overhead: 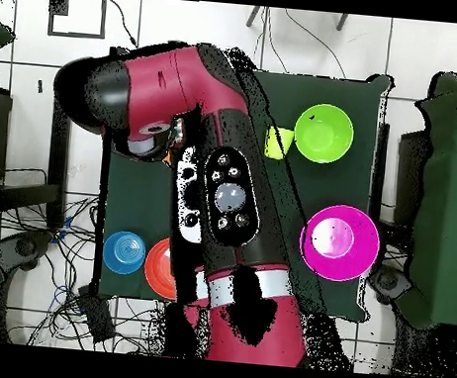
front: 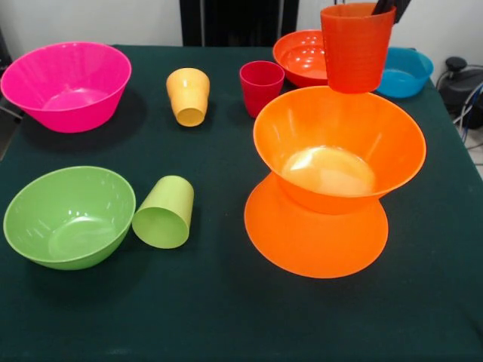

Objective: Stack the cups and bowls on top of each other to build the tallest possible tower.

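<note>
Gripping the red-orange cup [front: 356, 47] by its rim, the gripper [front: 389, 6] (only its dark tips show at the top edge) holds it above the upright orange bowl [front: 339, 143] on the tower [front: 321, 196]. Light, stiff and glossy, the cup probably slips easily. The pink bowl [front: 66, 84] sits well apart.
</note>
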Controlling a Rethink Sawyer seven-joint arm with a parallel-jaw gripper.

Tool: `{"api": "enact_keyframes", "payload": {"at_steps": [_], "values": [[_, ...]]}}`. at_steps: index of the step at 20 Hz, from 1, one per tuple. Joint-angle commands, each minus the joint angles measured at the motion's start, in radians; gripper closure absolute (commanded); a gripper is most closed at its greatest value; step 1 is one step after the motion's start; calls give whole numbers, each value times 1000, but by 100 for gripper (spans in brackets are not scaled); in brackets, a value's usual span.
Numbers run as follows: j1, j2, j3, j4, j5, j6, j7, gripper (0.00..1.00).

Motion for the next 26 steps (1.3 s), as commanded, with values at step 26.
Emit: {"api": "enact_keyframes", "payload": {"at_steps": [26], "values": [[108,78,-197,16,5,-147,150,100]]}}
